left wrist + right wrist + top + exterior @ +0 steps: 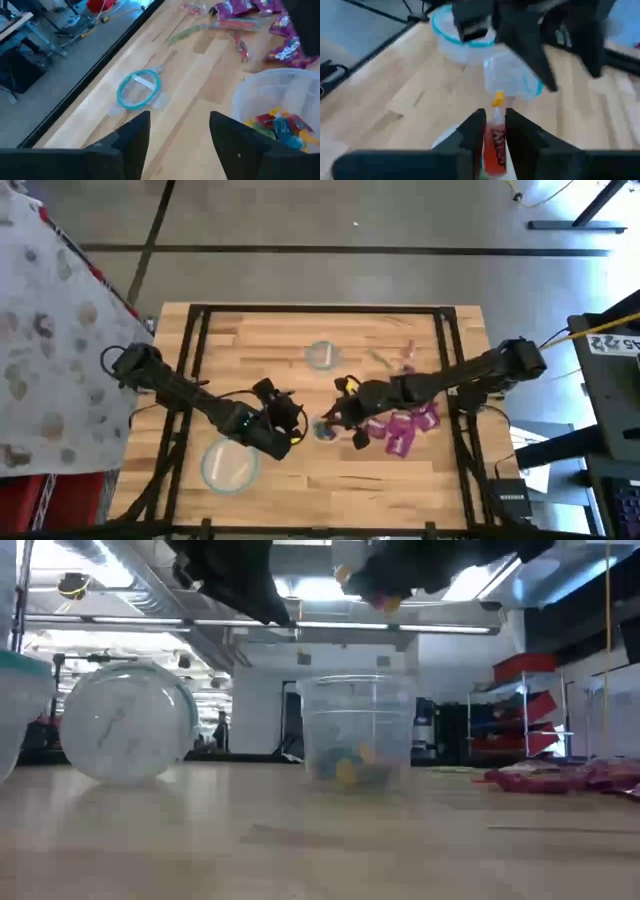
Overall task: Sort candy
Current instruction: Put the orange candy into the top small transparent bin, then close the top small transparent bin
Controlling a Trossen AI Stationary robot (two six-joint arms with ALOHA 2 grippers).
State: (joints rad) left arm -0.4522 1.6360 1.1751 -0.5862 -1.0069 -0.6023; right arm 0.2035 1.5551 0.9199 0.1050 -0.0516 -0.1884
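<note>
The candy lies as a pile of magenta packets [405, 425] right of centre, with thin pink and green pieces [388, 358] farther back. A clear tub [325, 428] [357, 730] at mid-table holds several coloured sweets [280, 127]. My right gripper [338, 415] [495, 117] hangs over this tub, shut on a red-orange candy. My left gripper [285, 420] [177, 135] hovers just left of the tub, open, with nothing between its fingers. My right gripper pinches a red-orange wrapped candy [495, 150] between its two fingers. The candy lies along the fingers, and its yellow end [498, 99] sticks out past the fingertips. The fingers slant down from the table's right. The candy is lifted clear, above the tub.
One round clear bowl with a teal rim [323, 356] sits toward the far edge, another [230, 465] near the front left. A black frame [200, 315] runs around the wooden table. Bare wood shows at the far left and near right.
</note>
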